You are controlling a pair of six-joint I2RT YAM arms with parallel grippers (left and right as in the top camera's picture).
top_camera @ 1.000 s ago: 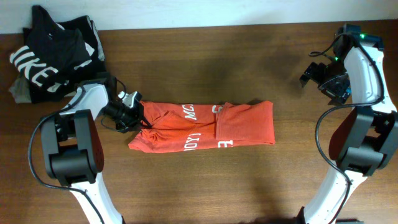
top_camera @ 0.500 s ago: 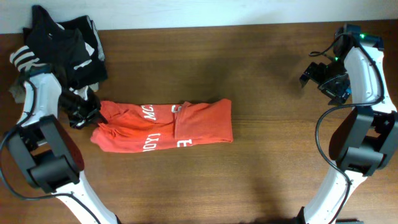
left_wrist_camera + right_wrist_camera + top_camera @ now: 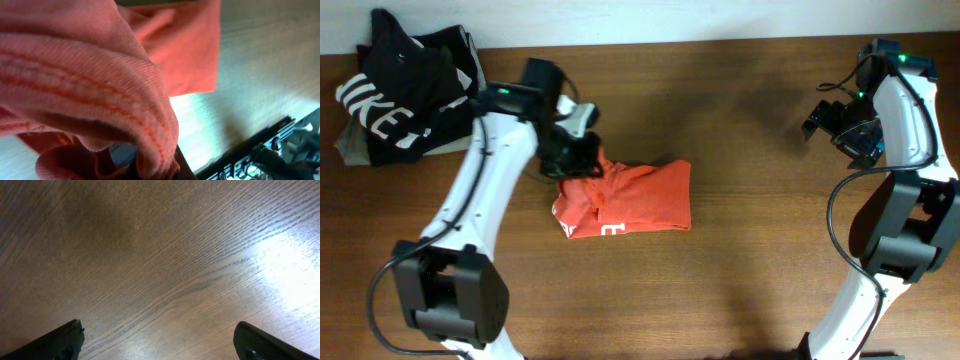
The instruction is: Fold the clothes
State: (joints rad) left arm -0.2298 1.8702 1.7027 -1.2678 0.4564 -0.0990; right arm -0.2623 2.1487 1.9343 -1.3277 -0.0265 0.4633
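The red-orange T-shirt (image 3: 640,195) lies folded into a short block at the table's middle, white lettering showing at its lower left. My left gripper (image 3: 582,158) is shut on the shirt's left end and holds that fabric over the shirt's upper left corner. In the left wrist view the ribbed red cloth (image 3: 85,85) fills the left half of the frame and drapes over the jaws (image 3: 155,167), hiding the fingertips. My right gripper (image 3: 832,118) is open and empty at the far right, above bare wood (image 3: 160,270).
A black shirt with large white letters (image 3: 395,95) lies piled at the back left corner on a grey-olive garment (image 3: 350,150). The table's back edge runs along the top.
My left gripper has carried the shirt's left end from the far left rightward over the shirt, folding it to about half its length. The right arm has not moved.
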